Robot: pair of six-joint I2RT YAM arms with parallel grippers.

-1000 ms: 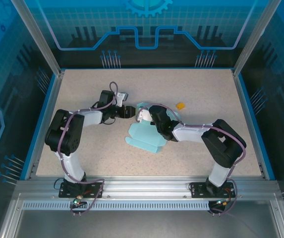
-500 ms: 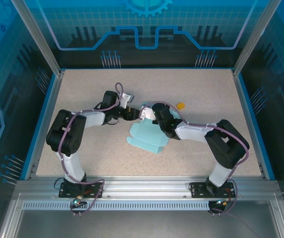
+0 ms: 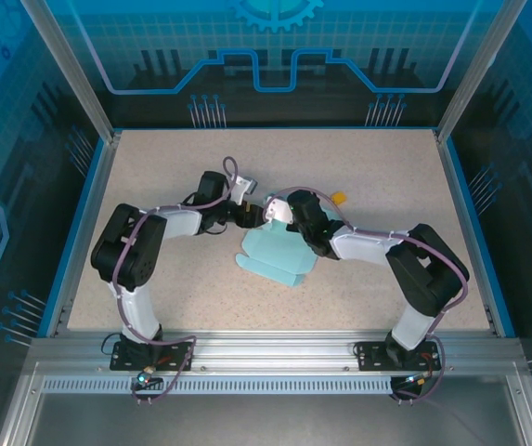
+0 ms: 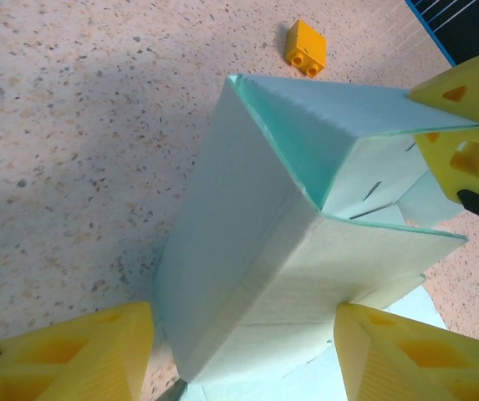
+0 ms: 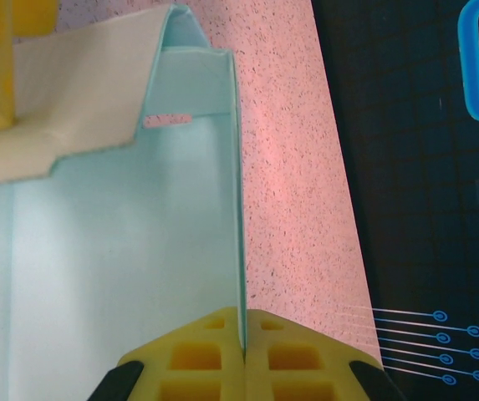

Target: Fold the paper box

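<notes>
The paper box [image 3: 279,253], light teal card, lies mid-table, partly folded, with its far end raised into walls. In the left wrist view the raised part of the box [image 4: 247,225] stands between my yellow fingers [image 4: 72,355]. The left gripper [image 4: 243,334] is open and straddles it, with its right finger touching the card. My left gripper [image 3: 250,216] sits at the box's far left corner. The right gripper [image 5: 243,351] is shut on the thin upright edge of a box wall [image 5: 122,251]. From above, the right gripper [image 3: 279,212] is at the box's far end.
A small orange brick [image 3: 338,198] lies on the speckled table just right of the grippers, and the left wrist camera sees this orange brick [image 4: 306,48] beyond the box. Blue frame rails [image 3: 465,214] edge the table.
My left gripper has moved right onto the box's raised end, its opening unchanged. The right gripper has shifted slightly away from the bases, still clamped on the wall.
</notes>
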